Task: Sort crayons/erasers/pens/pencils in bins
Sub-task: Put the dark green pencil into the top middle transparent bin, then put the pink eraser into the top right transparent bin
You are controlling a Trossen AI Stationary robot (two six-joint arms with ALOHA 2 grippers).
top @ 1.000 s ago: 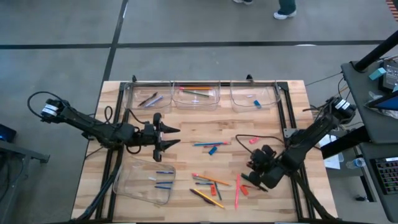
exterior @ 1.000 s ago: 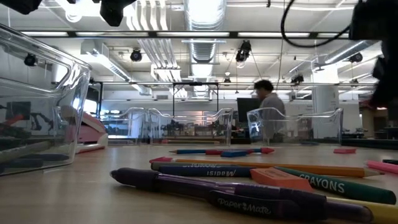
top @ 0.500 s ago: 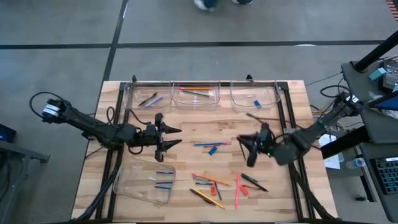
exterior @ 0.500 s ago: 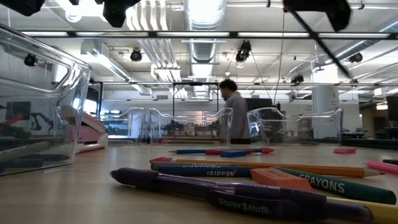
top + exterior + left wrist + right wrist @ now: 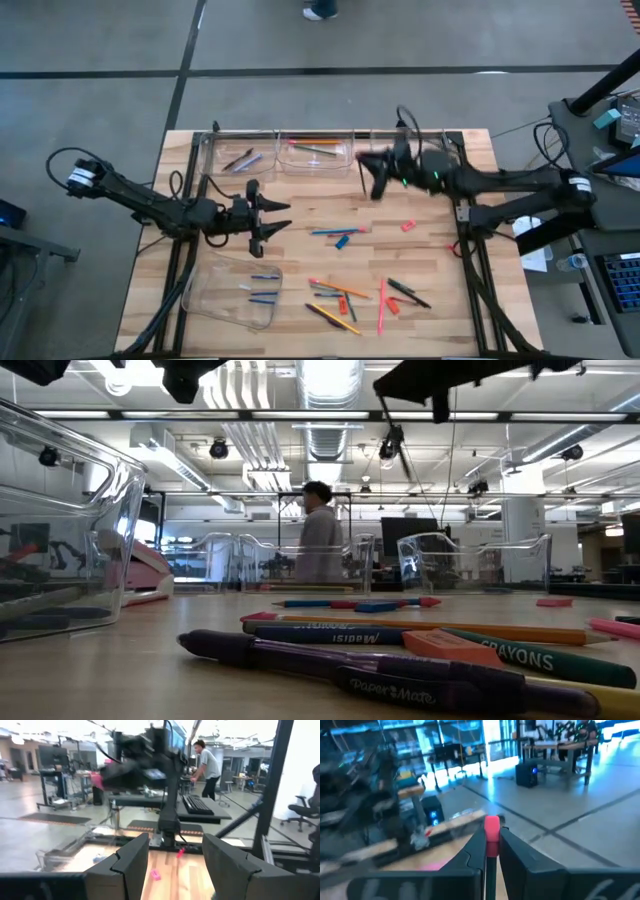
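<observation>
My right gripper (image 5: 368, 172) hangs above the table by the far bins, between the middle bin (image 5: 318, 157) and the right bin (image 5: 408, 157). It is shut on a dark pencil, near its pink eraser (image 5: 491, 831) end. My left gripper (image 5: 280, 219) stands open at the left middle, above the table, with nothing between its fingers. A fourth bin (image 5: 232, 296) with blue crayons lies at the near left. Pencils, pens and crayons (image 5: 345, 300) lie loose near the front edge; a blue pencil, a blue eraser and a pink-red eraser (image 5: 407, 226) lie mid-table. My right gripper pinches the pencil between its two fingertips (image 5: 476, 845). The pencil's rounded eraser end (image 5: 491, 822) sticks out past the tips. The fingers point roughly level, toward the table's left. The pencil is lifted clear of the table and of the bins.
The far left bin (image 5: 240, 157) holds dark pens, and the middle one holds pencils. A black frame rail (image 5: 330, 131) runs along the far edge behind the bins. In the low view a person (image 5: 318, 540) walks beyond the table.
My right gripper has risen from the near right pile and swung toward the far edge, to the far bins. It has tipped from pointing down to pointing level and has stayed shut. The person behind the table has walked on.
</observation>
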